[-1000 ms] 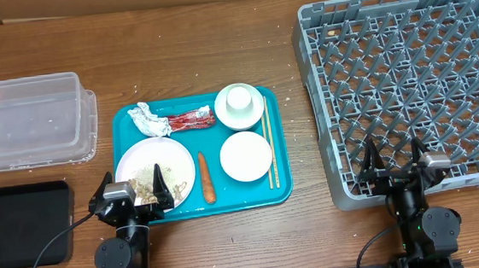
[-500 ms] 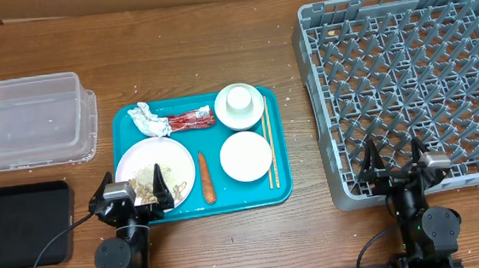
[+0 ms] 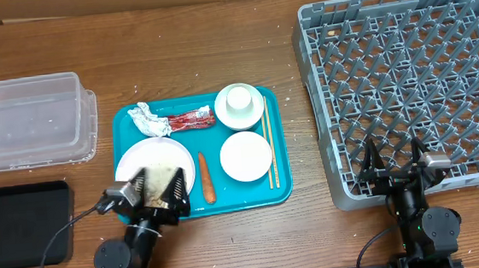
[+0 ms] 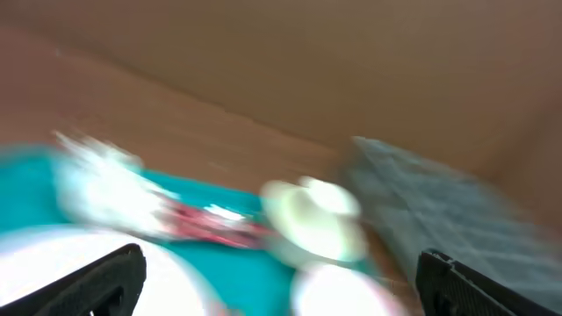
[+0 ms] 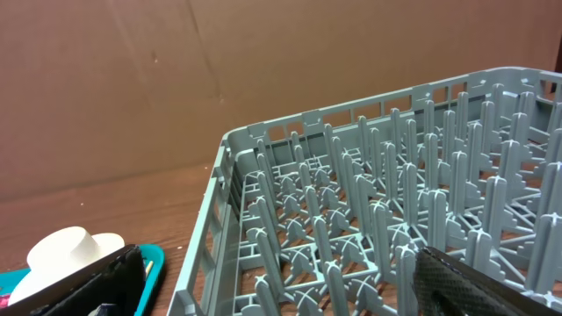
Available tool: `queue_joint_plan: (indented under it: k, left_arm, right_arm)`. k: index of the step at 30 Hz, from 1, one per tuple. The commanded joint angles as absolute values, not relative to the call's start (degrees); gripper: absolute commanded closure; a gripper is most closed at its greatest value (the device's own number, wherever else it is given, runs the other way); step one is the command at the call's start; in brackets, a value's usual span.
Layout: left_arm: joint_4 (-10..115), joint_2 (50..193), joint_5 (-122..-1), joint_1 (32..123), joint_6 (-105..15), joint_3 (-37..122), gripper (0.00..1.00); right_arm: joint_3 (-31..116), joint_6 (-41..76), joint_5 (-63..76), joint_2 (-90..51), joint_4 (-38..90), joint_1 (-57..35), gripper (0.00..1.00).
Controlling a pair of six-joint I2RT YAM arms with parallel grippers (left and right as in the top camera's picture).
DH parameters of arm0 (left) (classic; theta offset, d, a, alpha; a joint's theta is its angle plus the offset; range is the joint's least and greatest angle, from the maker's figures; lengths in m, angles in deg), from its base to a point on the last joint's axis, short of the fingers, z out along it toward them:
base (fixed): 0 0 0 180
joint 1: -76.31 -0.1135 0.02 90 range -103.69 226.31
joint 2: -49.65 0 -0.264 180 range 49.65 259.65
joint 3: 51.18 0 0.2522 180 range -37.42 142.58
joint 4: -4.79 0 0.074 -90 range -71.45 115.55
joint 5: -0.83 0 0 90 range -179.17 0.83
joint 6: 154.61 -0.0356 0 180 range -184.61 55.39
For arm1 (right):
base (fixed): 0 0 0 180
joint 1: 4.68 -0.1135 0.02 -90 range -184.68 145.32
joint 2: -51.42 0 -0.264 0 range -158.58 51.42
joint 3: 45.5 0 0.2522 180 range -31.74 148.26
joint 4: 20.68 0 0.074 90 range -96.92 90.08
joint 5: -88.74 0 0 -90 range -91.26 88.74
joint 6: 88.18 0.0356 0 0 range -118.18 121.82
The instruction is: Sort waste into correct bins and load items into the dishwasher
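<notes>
On the teal tray (image 3: 282, 186) lie a crumpled white-silver wrapper (image 3: 144, 117), a red wrapper (image 3: 190, 120), an orange carrot (image 3: 205, 177), a large white plate (image 3: 149, 155) with rice scraps, a cup (image 3: 238, 100) on a small dish, a second dish (image 3: 245, 156) and chopsticks (image 3: 268, 140). My left gripper (image 3: 159, 188) stands open over the plate's near edge, holding nothing. The left wrist view is motion-blurred; the cup (image 4: 312, 215) and red wrapper (image 4: 211, 224) show as smears. At the grey dish rack's (image 3: 406, 78) near-left corner my right gripper (image 3: 393, 158) is open and empty.
A clear plastic tub (image 3: 24, 121) sits at the far left, with a black tray (image 3: 20, 224) in front of it. The right wrist view shows the rack's pegs (image 5: 378, 202) and the cup (image 5: 66, 250) at the left. Brown cardboard lines the back.
My left gripper has swung right over the plate's near edge in the last half second. The right arm and all objects stay put.
</notes>
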State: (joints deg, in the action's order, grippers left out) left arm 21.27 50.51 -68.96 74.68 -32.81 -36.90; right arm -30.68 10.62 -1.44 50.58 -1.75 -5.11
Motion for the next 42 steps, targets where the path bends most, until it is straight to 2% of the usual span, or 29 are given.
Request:
queue_joint_plan:
  k: [1, 4, 9, 13, 19, 22, 23, 27, 29, 31, 33, 35, 38, 40, 42]
  left_arm:
    - [21.1, 49.9, -51.8, 74.5, -9.8, -37.1, 0.0]
    - [19.1, 49.9, -49.1, 74.5, -6.2, -37.1, 0.0]
    - [6.5, 49.9, -45.7, 74.5, -6.3, -36.1, 0.0]
    - [9.6, 50.2, -45.9, 74.4, -8.2, -31.5, 0.0]
    - [30.5, 59.8, -48.3, 74.4, -26.1, -15.2, 0.0]
    - [49.1, 72.9, -54.7, 74.4, -37.0, -1.5, 0.0]
    - [60.1, 82.2, -57.2, 74.5, -41.8, 7.2, 0.0]
    - [73.1, 97.1, -57.6, 74.5, -50.9, 20.3, 0.0]
    - [75.3, 101.6, -56.4, 74.5, -49.8, 23.8, 0.0]
    - [74.8, 105.5, -50.1, 74.5, -47.3, 25.5, 0.0]
    - [73.9, 107.7, -51.0, 74.6, -47.9, 25.5, 0.0]
    - [76.2, 109.2, -57.5, 75.2, -46.1, 25.9, 0.0]
    - [86.8, 113.1, -78.2, 77.7, -40.5, 30.7, 0.0]
    - [91.2, 115.4, -86.8, 78.8, -37.3, 34.3, 0.0]
    - [90.3, 116.4, -87.6, 79.0, -37.3, 35.7, 0.0]
  right_arm:
    - [-31.3, 10.4, -1.1, 51.3, -2.1, -5.4, 0.0]
    - [-31.3, 10.4, -1.1, 51.3, -2.1, -5.4, 0.0]
    - [-31.3, 10.4, -1.1, 51.3, -2.1, -5.4, 0.0]
    - [-31.3, 10.4, -1.1, 51.3, -2.1, -5.4, 0.0]
    - [-31.3, 10.4, -1.1, 51.3, -2.1, -5.4, 0.0]
    - [-31.3, 10.4, -1.1, 51.3, -2.1, -5.4, 0.0]
    - [-31.3, 10.4, -1.1, 51.3, -2.1, -5.4, 0.0]
    - [-31.3, 10.4, -1.1, 51.3, -2.1, -5.4, 0.0]
    - [-31.3, 10.4, -1.1, 51.3, -2.1, -5.4, 0.0]
    - [-31.3, 10.4, -1.1, 51.3, -2.1, -5.4, 0.0]
    - [-31.3, 10.4, -1.1, 51.3, -2.1, -5.4, 0.0]
    - [-31.3, 10.4, -1.1, 51.3, -2.1, -5.4, 0.0]
    - [-31.3, 10.4, -1.1, 51.3, -2.1, -5.4, 0.0]
    - [-31.3, 10.4, -1.1, 51.3, -2.1, -5.4, 0.0]
    - [-31.3, 10.4, -1.1, 51.3, -2.1, -5.4, 0.0]
